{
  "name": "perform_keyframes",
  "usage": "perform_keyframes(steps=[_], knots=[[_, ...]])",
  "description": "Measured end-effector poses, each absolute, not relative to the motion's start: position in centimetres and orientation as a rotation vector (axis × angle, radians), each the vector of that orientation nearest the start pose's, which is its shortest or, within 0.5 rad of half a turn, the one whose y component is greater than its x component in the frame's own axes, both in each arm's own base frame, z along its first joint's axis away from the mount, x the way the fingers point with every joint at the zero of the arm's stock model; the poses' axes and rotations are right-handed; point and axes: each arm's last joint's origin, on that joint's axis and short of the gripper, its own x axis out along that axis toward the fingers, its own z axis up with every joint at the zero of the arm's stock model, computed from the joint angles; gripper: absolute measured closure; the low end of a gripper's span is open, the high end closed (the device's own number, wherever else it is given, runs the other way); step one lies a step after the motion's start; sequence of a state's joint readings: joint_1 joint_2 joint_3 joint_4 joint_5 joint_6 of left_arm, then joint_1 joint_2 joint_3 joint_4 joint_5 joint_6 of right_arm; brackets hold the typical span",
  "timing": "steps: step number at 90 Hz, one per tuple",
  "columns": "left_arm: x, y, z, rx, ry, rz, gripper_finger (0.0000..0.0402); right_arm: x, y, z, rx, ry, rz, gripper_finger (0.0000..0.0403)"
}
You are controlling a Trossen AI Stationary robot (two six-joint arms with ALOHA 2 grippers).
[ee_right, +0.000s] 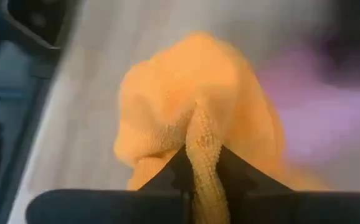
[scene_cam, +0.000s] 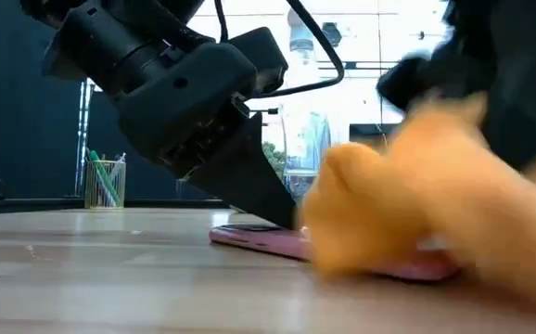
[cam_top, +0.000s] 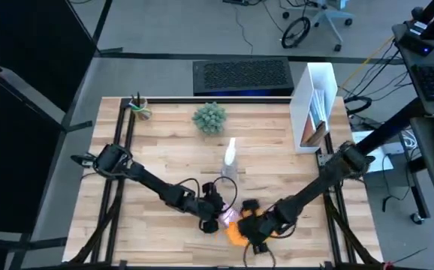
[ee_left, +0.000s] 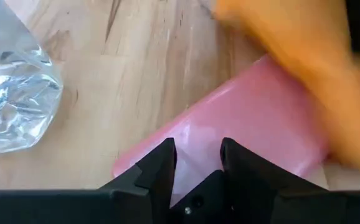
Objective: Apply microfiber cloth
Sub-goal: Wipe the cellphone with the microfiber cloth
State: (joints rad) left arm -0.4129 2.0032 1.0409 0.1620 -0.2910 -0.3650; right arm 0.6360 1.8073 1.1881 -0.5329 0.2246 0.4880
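Right claw (ee_right: 198, 163): closed on a pinched fold of the microfiber cloth (ee_right: 192, 106), which is held bunched just ahead of its fingertips.
Microfiber cloth: seen from above as an orange bundle (cam_top: 236, 233) at the front edge of the surface (cam_top: 164, 135), pressed onto the pink phone (scene_cam: 277, 242) directly under the right claw.
Left claw (ee_left: 197, 163): lowered onto the near end of the pink phone (ee_left: 230, 118), fingers set narrowly apart with nothing seen gripped between them; the cloth is just beyond it.
Spray bottle (cam_top: 230, 159): stood upright behind both claws, clear plastic seen beside the left claw.
Farther out: a small green plant (cam_top: 209, 117) and a pencil cup (cam_top: 139, 108) are placed toward the back.
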Motion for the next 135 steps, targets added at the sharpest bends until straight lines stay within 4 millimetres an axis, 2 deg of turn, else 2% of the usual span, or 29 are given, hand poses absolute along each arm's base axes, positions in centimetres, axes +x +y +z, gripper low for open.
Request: perform_keyframes(steps=[9, 19, 27, 36, 45, 56, 71, 81, 93, 107, 119, 135], knots=[[35.5, -15.0, 11.9, -0.069, 0.752, 0.001, 0.0279, 26.0, 19.4, 19.4, -0.060, 1.241, -0.047, 0.0387], [35.1, -15.3, 14.3, -0.072, 0.707, -0.025, 0.0279, 23.3, 18.1, 21.2, 0.001, 1.355, -0.223, 0.0376], [34.4, -15.5, 15.9, -0.056, 0.707, -0.036, 0.0279, 21.5, 16.9, 22.0, 0.075, 1.423, -0.384, 0.0341], [33.4, -15.8, 16.9, -0.032, 0.726, -0.035, 0.0279, 19.9, 16.1, 23.1, 0.176, 1.423, -0.484, 0.0280], [33.2, -16.1, 17.4, -0.028, 0.714, -0.041, 0.0279, 19.0, 15.7, 23.9, 0.286, 1.422, -0.499, 0.0210], [32.8, -16.4, 17.2, -0.007, 0.740, -0.049, 0.0279, 18.6, 15.0, 25.6, 0.424, 1.391, -0.473, 0.0139], [32.7, -16.3, 17.0, 0.024, 0.765, -0.051, 0.0279, 20.5, 15.2, 26.7, 0.520, 1.047, -0.394, 0.0091], [32.7, -16.3, 17.0, 0.022, 0.763, -0.055, 0.0279, 23.2, 14.9, 24.5, 0.597, 0.897, -0.275, 0.0087], [32.7, -16.6, 16.4, 0.031, 0.782, -0.076, 0.0279, 25.9, 13.7, 19.9, 0.712, 0.803, -0.110, 0.0096], [32.8, -17.2, 14.3, 0.043, 0.829, -0.087, 0.0279, 27.0, 11.8, 15.5, 0.782, 0.804, -0.146, 0.0107], [33.2, -17.5, 12.0, 0.035, 0.873, -0.082, 0.0279, 28.1, 11.9, 13.5, 0.787, 0.841, -0.118, 0.0115], [33.6, -17.4, 10.8, 0.031, 0.878, -0.071, 0.0279, 29.1, 11.9, 11.1, 0.807, 0.869, -0.133, 0.0124]])
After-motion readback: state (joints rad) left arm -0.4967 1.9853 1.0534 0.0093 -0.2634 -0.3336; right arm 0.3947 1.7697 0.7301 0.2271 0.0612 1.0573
